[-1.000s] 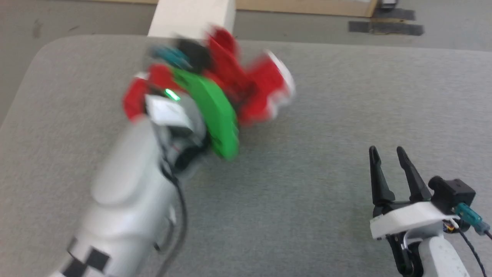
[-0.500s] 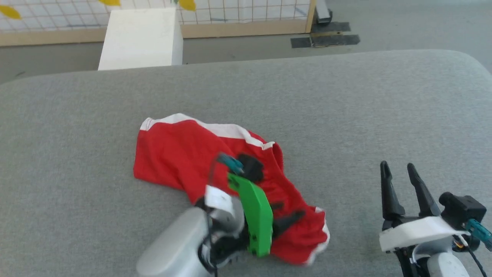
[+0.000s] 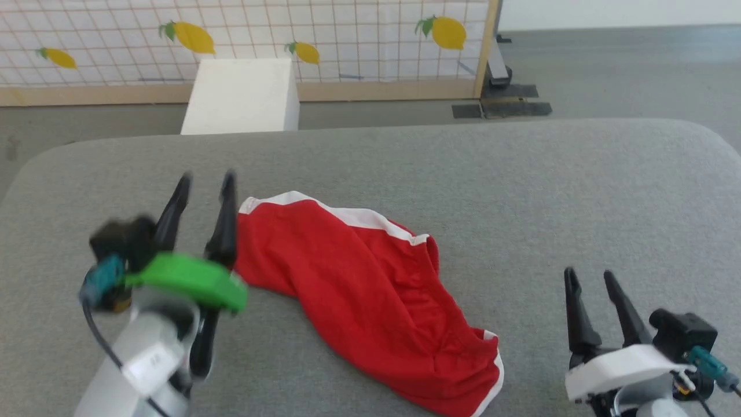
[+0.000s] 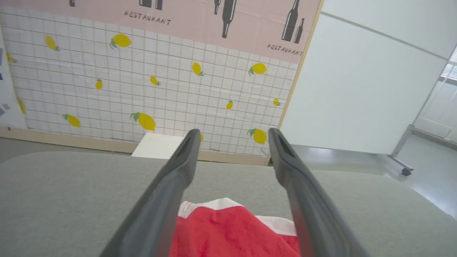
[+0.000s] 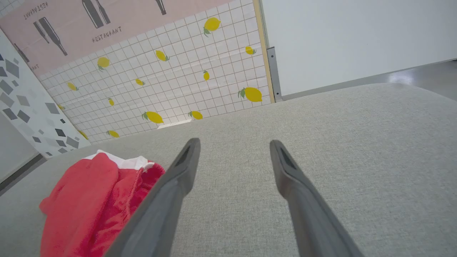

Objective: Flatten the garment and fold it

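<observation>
the garment [image 3: 359, 289] lies on the desk [image 3: 521, 185], left of centre. the left tool [image 3: 207, 176] is just beside its left end, the right tool [image 3: 589, 273] well apart to its right. a box [image 3: 240, 95] stands behind the desk.

Left gripper [image 3: 207, 176]: two long dark fingers [image 3: 223, 231], green mount [image 3: 185, 281], teal plug [image 3: 101, 278], black cable [image 3: 98, 343], pale labelled forearm [image 3: 136, 370]. Right gripper [image 3: 589, 272]: matching dark fingers, white mount [image 3: 616, 365], teal connector [image 3: 703, 362].

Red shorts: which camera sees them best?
The head view. It looks down on the red shorts lying rumpled on the grey surface, so you see them from end to end. The left wrist view catches one white-banded end at its bottom edge. The right wrist view sees a bunched-up end from the side.
</observation>
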You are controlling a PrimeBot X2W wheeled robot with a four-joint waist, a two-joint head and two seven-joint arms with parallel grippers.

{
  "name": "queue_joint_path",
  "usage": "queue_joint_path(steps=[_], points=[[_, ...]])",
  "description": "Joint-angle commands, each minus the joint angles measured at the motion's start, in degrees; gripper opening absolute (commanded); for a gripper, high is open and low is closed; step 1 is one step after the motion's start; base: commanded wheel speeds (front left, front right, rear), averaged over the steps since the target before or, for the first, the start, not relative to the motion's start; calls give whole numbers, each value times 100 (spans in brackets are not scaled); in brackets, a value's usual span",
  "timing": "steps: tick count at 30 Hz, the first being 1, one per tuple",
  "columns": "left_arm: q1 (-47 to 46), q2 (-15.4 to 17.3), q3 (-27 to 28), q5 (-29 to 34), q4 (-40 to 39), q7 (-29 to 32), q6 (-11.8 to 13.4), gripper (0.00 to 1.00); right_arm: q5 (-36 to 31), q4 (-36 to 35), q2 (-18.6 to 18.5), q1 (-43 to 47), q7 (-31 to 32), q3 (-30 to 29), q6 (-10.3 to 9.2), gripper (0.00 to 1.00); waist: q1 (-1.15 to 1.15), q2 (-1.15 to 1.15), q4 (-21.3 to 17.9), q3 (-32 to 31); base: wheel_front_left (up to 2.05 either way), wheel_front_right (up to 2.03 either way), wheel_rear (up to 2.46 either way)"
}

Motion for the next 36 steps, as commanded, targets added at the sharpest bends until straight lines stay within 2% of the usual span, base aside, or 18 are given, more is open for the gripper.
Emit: queue_joint_path(steps=[1,4,6,8,12,19,21,25,26,27,29,33,36], points=[[297,103,23,235,66,-116,134,100,-23,84,2,95,-32,20,-9,100,0,0,128,-73,0,0,0],[679,155,178,496,59,-243,335,100,-61,225,2,10,177,96,-9,100,0,0,188,-44,0,0,0],[877,146,274,677,-41,-271,440,100,-95,272,2,-152,557,146,-9,100,0,0,215,9,0,0,0],[1016,89,409,826,-209,-279,511,100,-188,212,2,-444,972,270,-9,100,0,0,232,94,0,0,0],[1254,-92,667,1000,-501,-282,558,100,-439,316,2,-1188,2207,639,-9,100,0,0,253,273,0,0,0],[1354,-406,855,1143,-711,-283,381,100,-500,862,2,-2288,4010,1598,-9,100,0,0,512,644,0,0,0],[1325,-475,888,1182,-690,-283,314,100,-532,1014,2,-2395,4305,1732,-9,100,0,0,606,718,0,0,0],[1256,-602,1027,1265,-614,-283,149,100,-454,1206,2,-2460,4490,1921,-9,100,0,0,752,827,0,0,0],[1253,-633,1062,1279,-589,-284,121,100,-424,1242,2,-2454,4507,1938,-9,79,0,0,766,831,0,0,0],[1251,-660,1088,1285,-571,-284,98,100,-426,1248,2,-2459,4477,1939,-9,47,0,0,774,833,0,0,0],[1246,-705,1141,1310,-539,-284,47,100,-431,1240,2,-2483,4328,1891,-9,0,0,0,778,838,0,0,0],[1268,-795,1240,1332,-469,-284,-51,100,-348,1196,2,-2541,3982,1538,-9,0,0,0,723,813,0,0,0],[1270,-872,1289,1359,-433,-284,-111,100,-461,1117,2,-2552,3738,900,-9,0,0,0,669,782,0,0,0]])
